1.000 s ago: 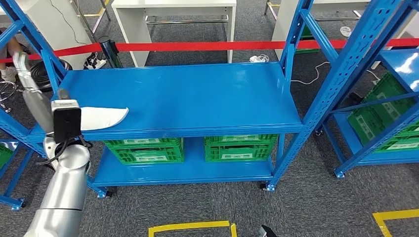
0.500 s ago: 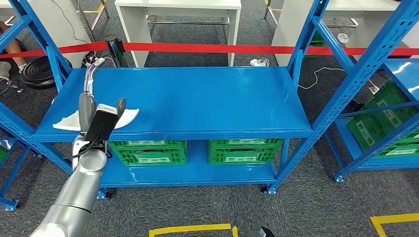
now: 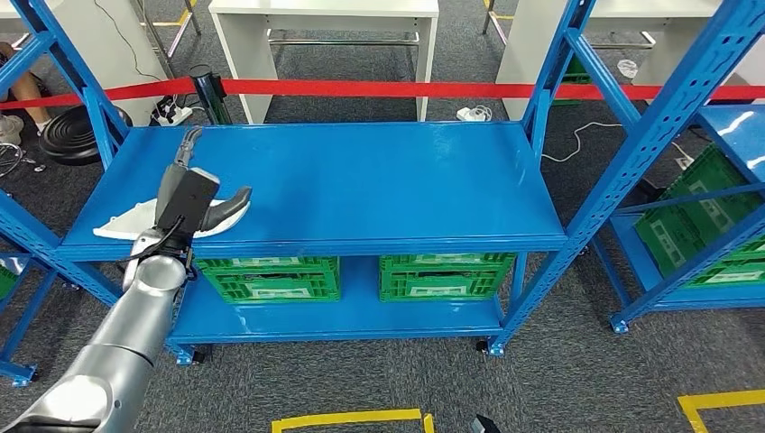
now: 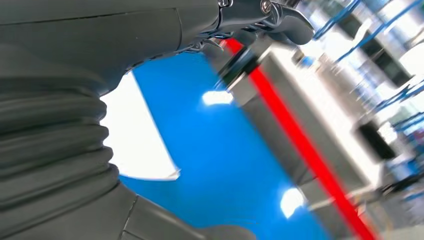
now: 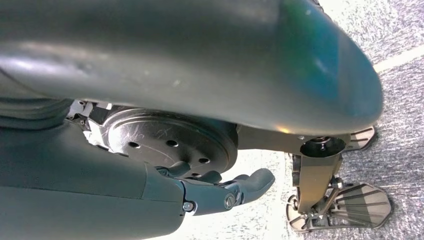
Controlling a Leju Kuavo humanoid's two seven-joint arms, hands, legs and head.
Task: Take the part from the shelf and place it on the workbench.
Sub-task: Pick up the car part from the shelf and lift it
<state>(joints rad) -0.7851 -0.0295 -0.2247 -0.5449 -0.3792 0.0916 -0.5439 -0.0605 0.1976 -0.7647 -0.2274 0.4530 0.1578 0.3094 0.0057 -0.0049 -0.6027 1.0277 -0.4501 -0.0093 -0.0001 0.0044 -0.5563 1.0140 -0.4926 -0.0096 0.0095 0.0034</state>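
The white part (image 3: 126, 219) lies flat at the left of the frame, on the front left corner of the blue shelf (image 3: 361, 185); the left hand (image 3: 194, 194) is directly over it, thumb reaching right across its end and a finger pointing up the frame; whether it actually grasps the part I cannot tell; the right hand (image 5: 220, 192) hangs by the robot's body, fingers loosely curled around nothing; green crates (image 3: 271, 275) sit on the lower tier; a red tape (image 3: 379, 88) crosses the upper frame.
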